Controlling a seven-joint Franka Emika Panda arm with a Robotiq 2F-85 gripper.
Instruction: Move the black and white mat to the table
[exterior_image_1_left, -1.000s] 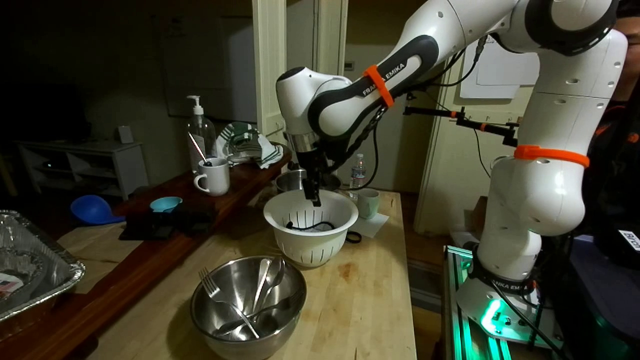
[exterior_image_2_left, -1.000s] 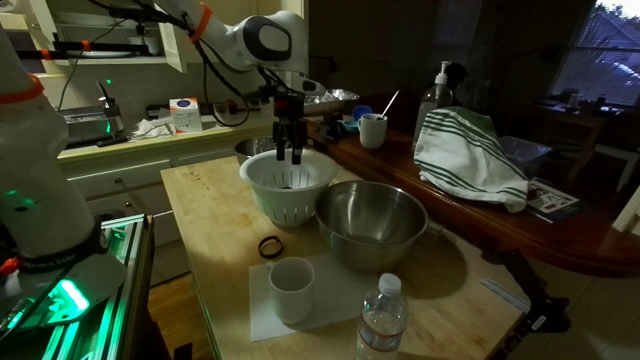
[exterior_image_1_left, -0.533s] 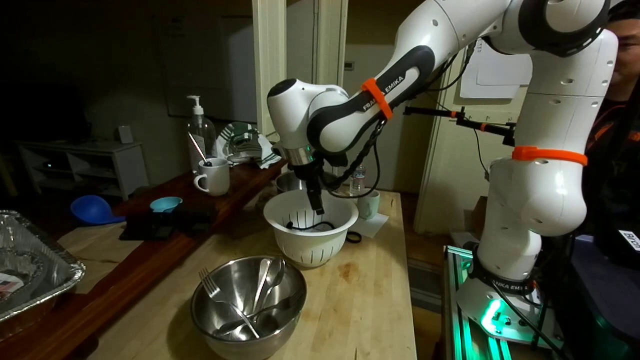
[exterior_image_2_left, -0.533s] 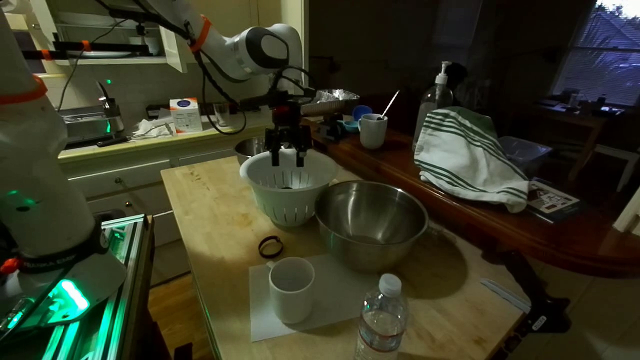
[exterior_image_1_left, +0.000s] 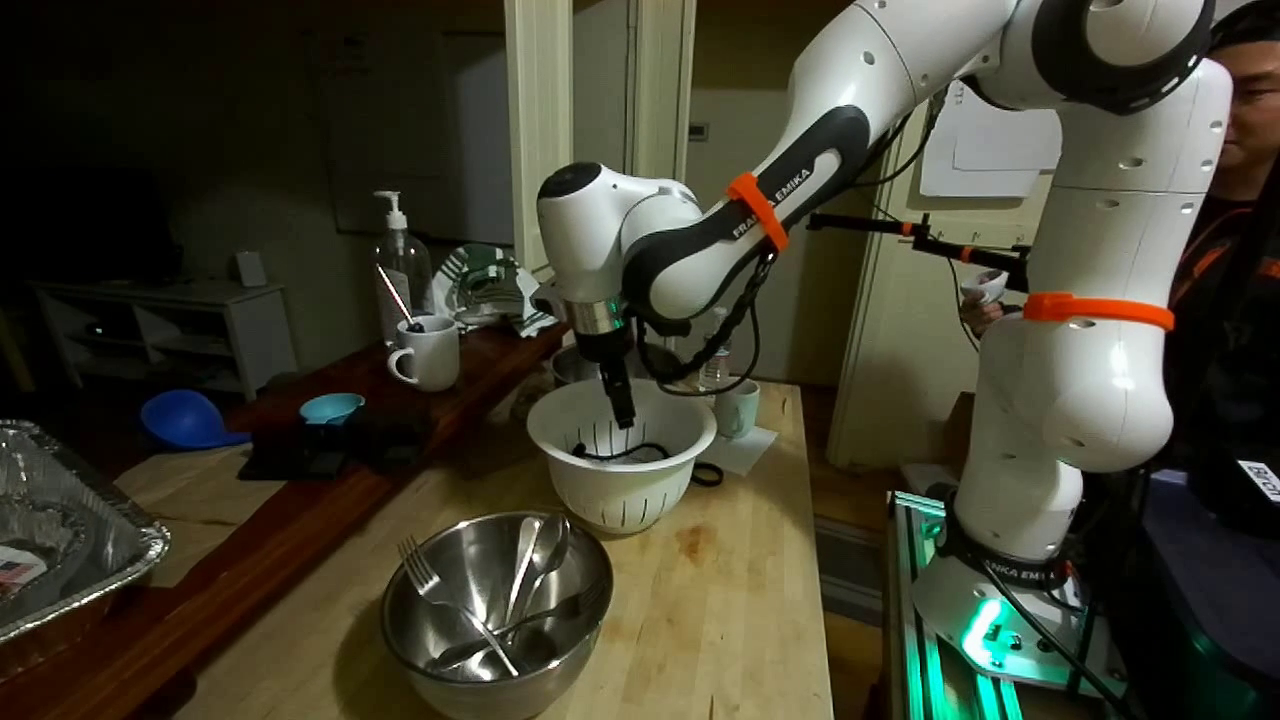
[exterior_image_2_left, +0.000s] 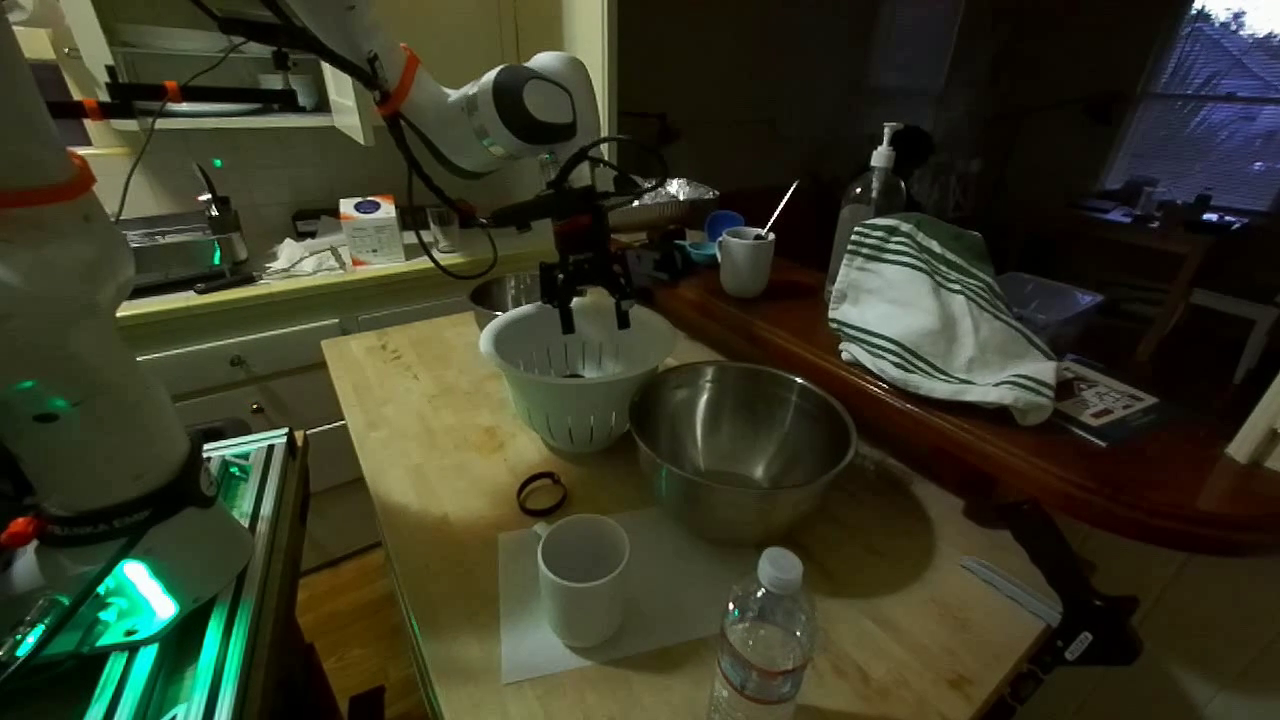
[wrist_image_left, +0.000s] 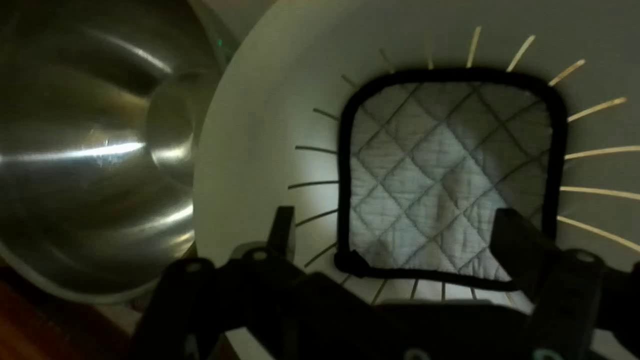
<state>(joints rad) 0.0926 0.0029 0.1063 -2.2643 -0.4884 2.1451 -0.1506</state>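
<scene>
The black and white mat is a quilted, whitish square with a black border; it lies at the bottom of the white colander, full in the wrist view (wrist_image_left: 425, 170). In an exterior view only its black edge (exterior_image_1_left: 645, 450) shows inside the colander (exterior_image_1_left: 625, 490); in the other angle (exterior_image_2_left: 572, 377) just a dark bit shows through. My gripper (wrist_image_left: 395, 209) is open and empty above the mat, with fingers apart. In both exterior views its fingertips (exterior_image_1_left: 625, 422) (exterior_image_2_left: 595, 325) are inside or at the colander's rim height. The colander stands on the light wooden table (exterior_image_1_left: 740, 600).
A steel bowl with cutlery (exterior_image_1_left: 495, 620) and an empty steel bowl (exterior_image_2_left: 740, 450) flank the colander. A mug (exterior_image_2_left: 583, 580), water bottle (exterior_image_2_left: 765, 640), paper (exterior_image_2_left: 660, 580) and black ring (exterior_image_2_left: 541, 494) are on the table. A brown raised counter (exterior_image_2_left: 800, 320) runs alongside.
My gripper has come lower toward the colander and turned, so its fingers look farther apart in an exterior view. A person's hand holding something white has come into view behind the arm.
</scene>
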